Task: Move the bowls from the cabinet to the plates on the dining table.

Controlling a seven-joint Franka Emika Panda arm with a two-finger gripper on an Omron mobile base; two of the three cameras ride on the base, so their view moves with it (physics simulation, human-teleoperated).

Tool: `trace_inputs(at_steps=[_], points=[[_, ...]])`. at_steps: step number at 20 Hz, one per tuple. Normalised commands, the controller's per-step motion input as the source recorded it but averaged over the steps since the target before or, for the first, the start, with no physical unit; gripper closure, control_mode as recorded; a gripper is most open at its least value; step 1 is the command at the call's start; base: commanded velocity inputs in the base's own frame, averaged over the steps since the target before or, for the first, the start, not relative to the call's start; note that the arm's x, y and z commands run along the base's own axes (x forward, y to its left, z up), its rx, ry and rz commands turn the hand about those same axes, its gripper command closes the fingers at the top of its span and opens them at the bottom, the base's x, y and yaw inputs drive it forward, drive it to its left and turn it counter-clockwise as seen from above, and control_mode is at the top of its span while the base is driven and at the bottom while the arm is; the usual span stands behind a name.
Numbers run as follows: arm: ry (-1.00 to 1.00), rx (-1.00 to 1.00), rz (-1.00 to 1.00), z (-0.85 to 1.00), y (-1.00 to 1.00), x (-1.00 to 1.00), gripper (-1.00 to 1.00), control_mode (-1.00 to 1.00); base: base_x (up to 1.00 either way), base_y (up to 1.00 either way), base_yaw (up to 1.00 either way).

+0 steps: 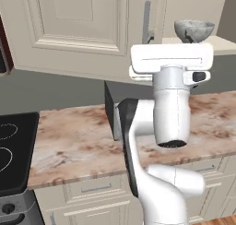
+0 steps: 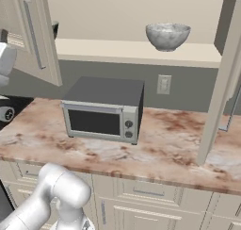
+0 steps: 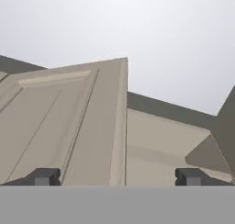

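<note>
One mottled grey-white bowl [image 1: 193,29] [image 2: 167,36] stands upright on the bottom shelf [image 2: 136,52] of the open cream cabinet. My gripper [image 3: 117,177] is open, nothing between its fingertips [image 3: 43,176], and it looks up along the top of the cabinet's left door [image 3: 69,122]. My white hand [image 1: 170,62] is raised in front of the shelf, left of and slightly below the bowl, apart from it. A dark rim [image 2: 55,28] peeks out behind the left door; I cannot tell what it is. The plates and the dining table are out of view.
A grey microwave [image 2: 103,109] sits on the marble counter [image 2: 169,144] under the shelf. The cabinet's left door [image 2: 35,36] with its silver handle [image 1: 146,21] and the right door [image 2: 226,78] swing out over the counter. A black stove [image 1: 14,150] lies left.
</note>
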Motion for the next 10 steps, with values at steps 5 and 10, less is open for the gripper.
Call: trace_inputs(at_steps=[5, 10], points=[[0.03, 0.11, -0.17, 0.0, -0.24, -0.26, -1.0, -1.0, 0.0, 0.0, 0.0], [0.09, 0.15, -0.18, -0.06, -0.15, -0.25, -1.0, -1.0, 0.0, 0.0, 0.0]])
